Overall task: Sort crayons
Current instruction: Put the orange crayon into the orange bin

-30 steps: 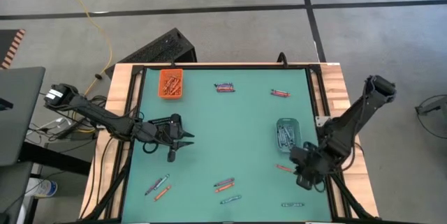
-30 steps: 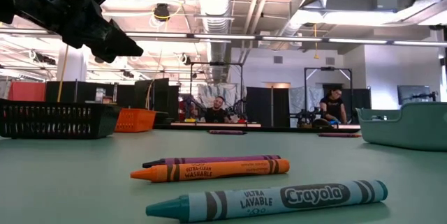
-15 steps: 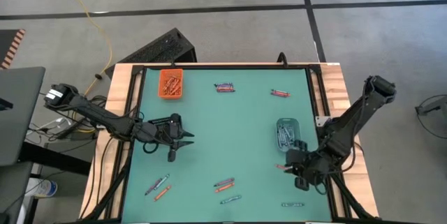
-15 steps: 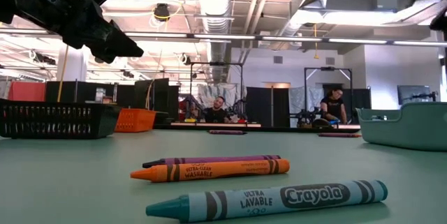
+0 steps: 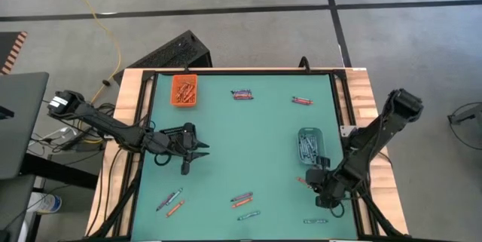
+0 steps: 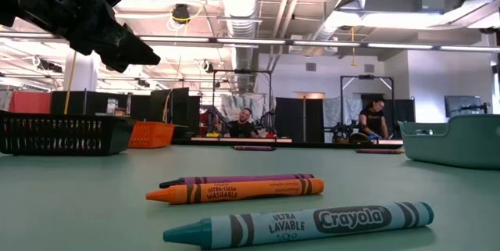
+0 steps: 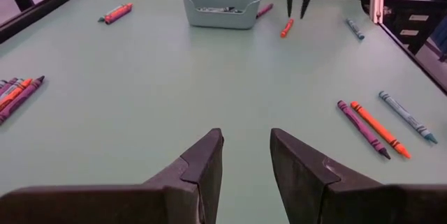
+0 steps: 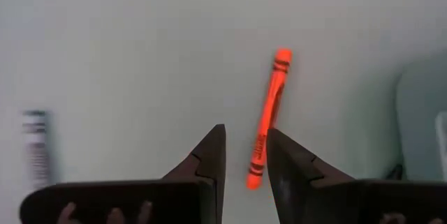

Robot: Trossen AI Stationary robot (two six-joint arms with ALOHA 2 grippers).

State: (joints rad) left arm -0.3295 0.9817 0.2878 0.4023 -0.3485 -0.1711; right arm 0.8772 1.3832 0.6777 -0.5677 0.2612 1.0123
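Right tool hangs low, fingers parted; left tool parted too.

Blurred crayon by right wrist pic's edge, colour unclear.

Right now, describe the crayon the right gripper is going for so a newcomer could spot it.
Find the pale blue-grey plastic tray on the green table's right side. Just past its near end, beneath the right gripper, lies one orange-red crayon. It lies alone; most other crayons cluster in groups.
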